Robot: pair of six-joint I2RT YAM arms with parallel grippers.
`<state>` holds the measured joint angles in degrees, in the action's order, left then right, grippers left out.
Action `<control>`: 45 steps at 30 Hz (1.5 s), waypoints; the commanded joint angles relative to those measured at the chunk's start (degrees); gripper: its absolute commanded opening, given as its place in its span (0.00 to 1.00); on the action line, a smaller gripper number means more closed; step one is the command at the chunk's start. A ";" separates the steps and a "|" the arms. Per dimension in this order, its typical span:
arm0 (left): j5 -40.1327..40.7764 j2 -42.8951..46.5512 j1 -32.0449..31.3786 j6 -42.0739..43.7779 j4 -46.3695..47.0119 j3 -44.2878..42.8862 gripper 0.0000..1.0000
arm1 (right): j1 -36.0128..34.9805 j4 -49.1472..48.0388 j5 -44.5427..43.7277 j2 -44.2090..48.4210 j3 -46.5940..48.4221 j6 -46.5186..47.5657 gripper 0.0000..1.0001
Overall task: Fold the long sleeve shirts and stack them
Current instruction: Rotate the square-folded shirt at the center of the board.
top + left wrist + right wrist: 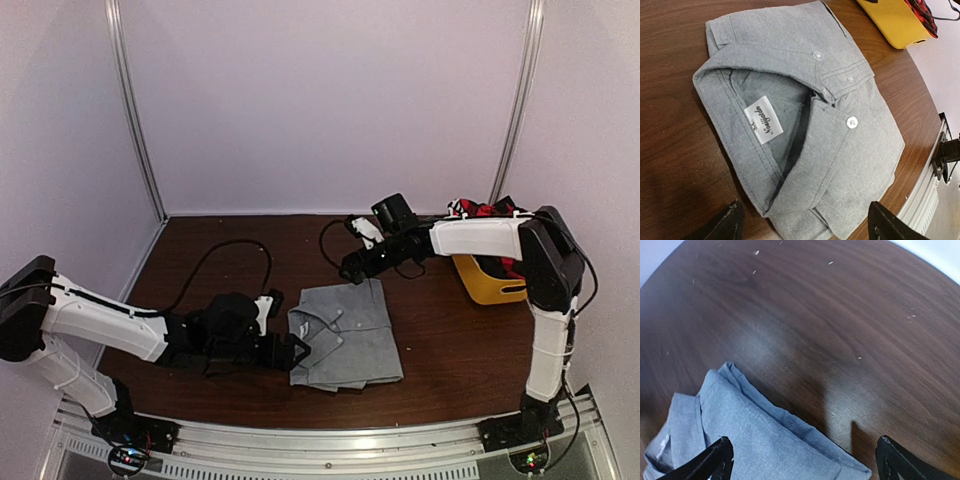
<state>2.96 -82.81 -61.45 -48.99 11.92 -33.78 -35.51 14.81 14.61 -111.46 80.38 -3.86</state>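
Grey woven cloth, folded into a compact rectangle with collar and button placket uppermost, is the light-grey shirt point(840, 90). It lies flat on the brown tabletop point(670, 150) directly ahead of the left hand point(805, 222), its collar edge reaching in between that hand's fingers point(727, 222). The left hand is spread wide and grips nothing; whether either finger touches the cloth cannot be told. At the shirt's far edge hangs the right hand point(805, 462), likewise spread wide and empty, low over the far corner of the cloth, which lies under the gap between its fingers. Farther off, to the right of the right hand and well apart from it, stands the yellow tub point(487, 282), with the red-and-black plaid shirt point(485, 210) heaped in it.

Judged from this layout, the folding of the grey garment is complete or at its final smoothing. The next move calls for the right hand to close briefly at the shirt's far edge to adjust it, after which the right hand, being nearer the tub, is best placed to draw out the plaid garment.
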 commanded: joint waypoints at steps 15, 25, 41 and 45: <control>2.09 0.24 0.32 0.49 -1.33 1.29 0.87 | 3.78 33.00 24.54 -21.28 25.17 25.27 0.80; 4.58 0.65 0.40 0.30 -3.36 0.48 0.87 | 9.47 20.35 31.63 -14.06 10.85 19.04 0.16; 3.96 3.65 5.64 1.55 -4.82 -0.37 0.88 | 12.05 -39.82 7.50 13.97 -39.50 -39.60 0.00; 1.33 2.26 7.69 1.62 -3.29 -0.82 0.88 | 5.33 -48.63 -3.15 18.23 -49.80 -50.12 0.00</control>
<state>6.87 -79.79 -55.55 -48.31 5.96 -32.82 -24.40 -17.61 25.76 -96.68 38.26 -37.89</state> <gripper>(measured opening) 0.876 0.019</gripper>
